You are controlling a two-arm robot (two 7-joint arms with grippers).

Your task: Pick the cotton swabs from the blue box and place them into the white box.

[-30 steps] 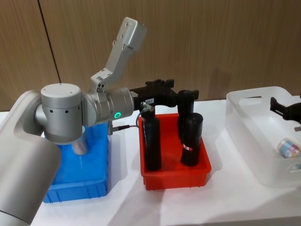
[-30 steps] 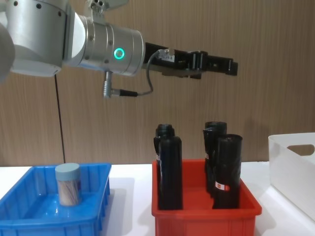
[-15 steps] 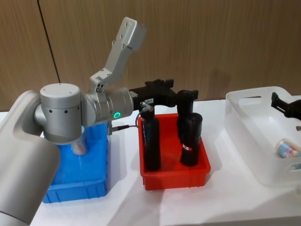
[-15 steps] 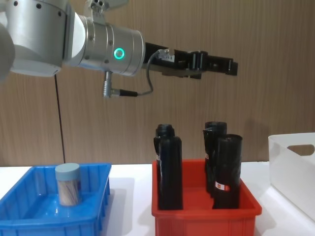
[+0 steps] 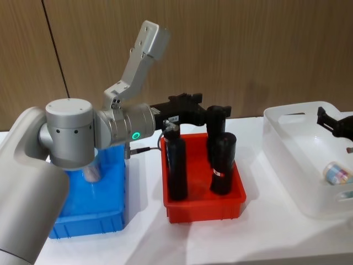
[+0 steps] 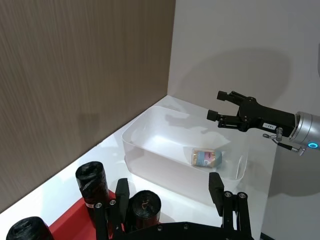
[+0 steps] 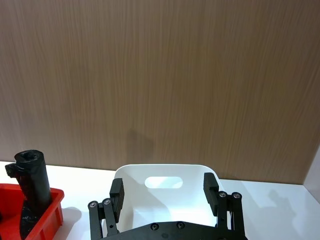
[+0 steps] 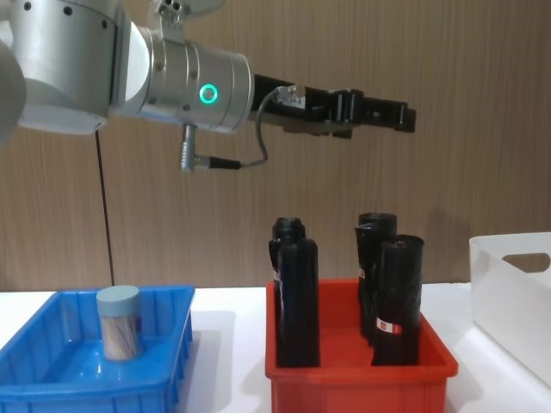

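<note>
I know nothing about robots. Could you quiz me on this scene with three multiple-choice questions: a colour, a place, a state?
1. What colour is the bin holding the tall black rolls? A) blue B) red C) white
2. Where is the left tool? A) gripping a roll B) down inside that bin C) in the air above it
3. How does the cotton swab jar in the blue box sit? A) upright B) on its side C) held by a tool
Answers: B, its walls are red; C, the chest view shows it well above the rolls; A, its lid faces up. The right tool hangs open over the white box.
</note>
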